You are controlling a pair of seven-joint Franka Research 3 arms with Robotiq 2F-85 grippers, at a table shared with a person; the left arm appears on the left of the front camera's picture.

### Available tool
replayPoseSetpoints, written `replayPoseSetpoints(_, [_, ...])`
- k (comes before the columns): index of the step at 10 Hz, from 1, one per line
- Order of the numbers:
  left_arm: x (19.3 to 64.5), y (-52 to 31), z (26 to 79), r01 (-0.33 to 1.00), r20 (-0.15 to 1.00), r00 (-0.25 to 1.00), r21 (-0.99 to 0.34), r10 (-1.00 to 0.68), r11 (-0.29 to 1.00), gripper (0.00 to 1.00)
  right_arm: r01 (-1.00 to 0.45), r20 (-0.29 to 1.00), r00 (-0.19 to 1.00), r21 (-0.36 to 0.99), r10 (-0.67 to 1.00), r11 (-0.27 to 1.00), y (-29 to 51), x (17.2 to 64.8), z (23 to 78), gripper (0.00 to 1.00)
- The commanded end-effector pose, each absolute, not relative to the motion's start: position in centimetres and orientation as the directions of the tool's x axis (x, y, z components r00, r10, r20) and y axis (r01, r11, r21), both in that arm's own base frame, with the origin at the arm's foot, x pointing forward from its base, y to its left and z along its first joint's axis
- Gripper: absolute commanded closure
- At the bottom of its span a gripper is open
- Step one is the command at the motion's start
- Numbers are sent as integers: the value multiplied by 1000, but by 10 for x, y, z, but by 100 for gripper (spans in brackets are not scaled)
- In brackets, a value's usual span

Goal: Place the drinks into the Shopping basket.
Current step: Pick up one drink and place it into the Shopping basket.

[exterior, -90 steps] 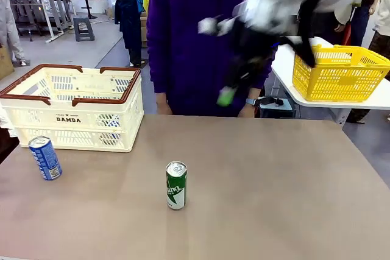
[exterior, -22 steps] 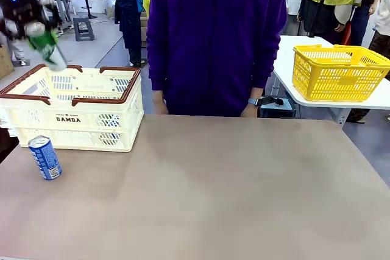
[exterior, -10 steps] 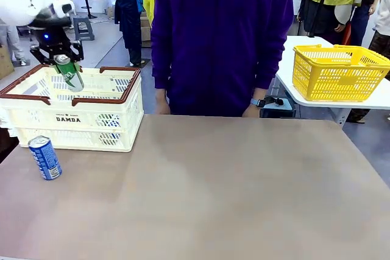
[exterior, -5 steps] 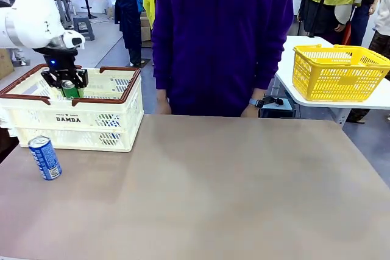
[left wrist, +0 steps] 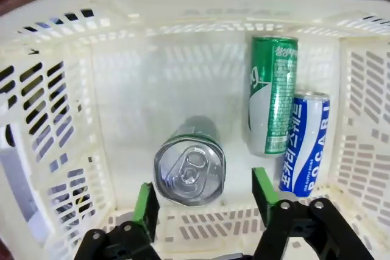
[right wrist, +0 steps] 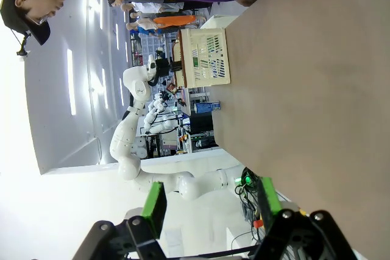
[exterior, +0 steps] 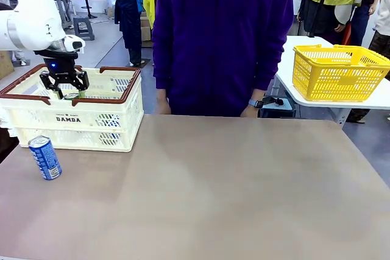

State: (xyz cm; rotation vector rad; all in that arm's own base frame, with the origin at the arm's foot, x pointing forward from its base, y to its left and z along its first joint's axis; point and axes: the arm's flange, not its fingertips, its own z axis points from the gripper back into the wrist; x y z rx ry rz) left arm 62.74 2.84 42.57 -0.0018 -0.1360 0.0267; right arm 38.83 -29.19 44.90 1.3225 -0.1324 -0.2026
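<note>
Drinks: three cans lie inside the Shopping basket point(exterior: 116, 117), which stands at the table's point(exterior: 244, 193) far left corner. Left wrist view shows an upright green can point(left wrist: 190, 165), silver top and pull tab up, on the basket floor; beside it, against a slotted side wall, a second green can point(left wrist: 272, 92) and a blue can with white lettering point(left wrist: 303, 141) lie on their sides, touching.

Left gripper point(left wrist: 206, 208) hangs inside the basket, directly above the upright can, jaws spread wider than the can, green pads clear of it on both sides; released, by the look of it.

One blue can point(exterior: 45, 158) stands on the table near the left edge, just in front of the basket: one left to load, I judge.

Right gripper point(right wrist: 210, 202): jaws apart, nothing between them.

Basket: cream slotted plastic, brown rim. Cans: slim, smooth aluminium cylinders.
</note>
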Motion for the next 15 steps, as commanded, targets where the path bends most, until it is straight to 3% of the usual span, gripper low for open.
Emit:
replayPoseSetpoints(1, [630, 25, 431, -36, 134, 990, 6, 34, 999, 0, 52, 3, 976, 967, -217, 248, -291, 387, 450, 20])
replayPoseSetpoints(5, [609, 34, 473, -72, 192, 977, -96, 89, 993, 0, 52, 3, 976, 967, -217, 248, -291, 387, 450, 20])
replayPoseSetpoints(6, [587, 38, 502, -60, 152, 983, -245, 99, 968, 0, 52, 3, 976, 967, -217, 248, -291, 387, 450, 20])
replayPoseSetpoints(8, [525, 75, 554, 29, 106, 994, -390, 14, 920, 0, 52, 3, 976, 967, -217, 248, -291, 387, 450, 20])
replayPoseSetpoints(9, [491, 102, 571, -3, 10, 1000, -545, 10, 838, 0, 52, 3, 976, 967, -217, 248, -291, 387, 450, 20])
replayPoseSetpoints(10, [452, 138, 576, 10, -36, 999, -614, -41, 789, 0, 52, 3, 976, 967, -217, 248, -291, 387, 450, 20])
replayPoseSetpoints(12, [398, 218, 553, 33, -18, 997, -772, -74, 635, 0, 52, 3, 976, 967, -217, 248, -291, 387, 450, 20])
replayPoseSetpoints(13, [385, 263, 526, 67, 18, 994, -882, -108, 467, 0, 52, 3, 976, 967, -217, 248, -291, 387, 450, 20])
replayPoseSetpoints(14, [378, 300, 483, 90, 86, 996, -960, -24, 266, 0, 52, 3, 976, 967, -217, 248, -291, 387, 450, 20])
replayPoseSetpoints(15, [381, 305, 453, 71, 88, 991, -984, 100, 165, 0, 52, 3, 976, 967, -217, 248, -291, 387, 450, 20])
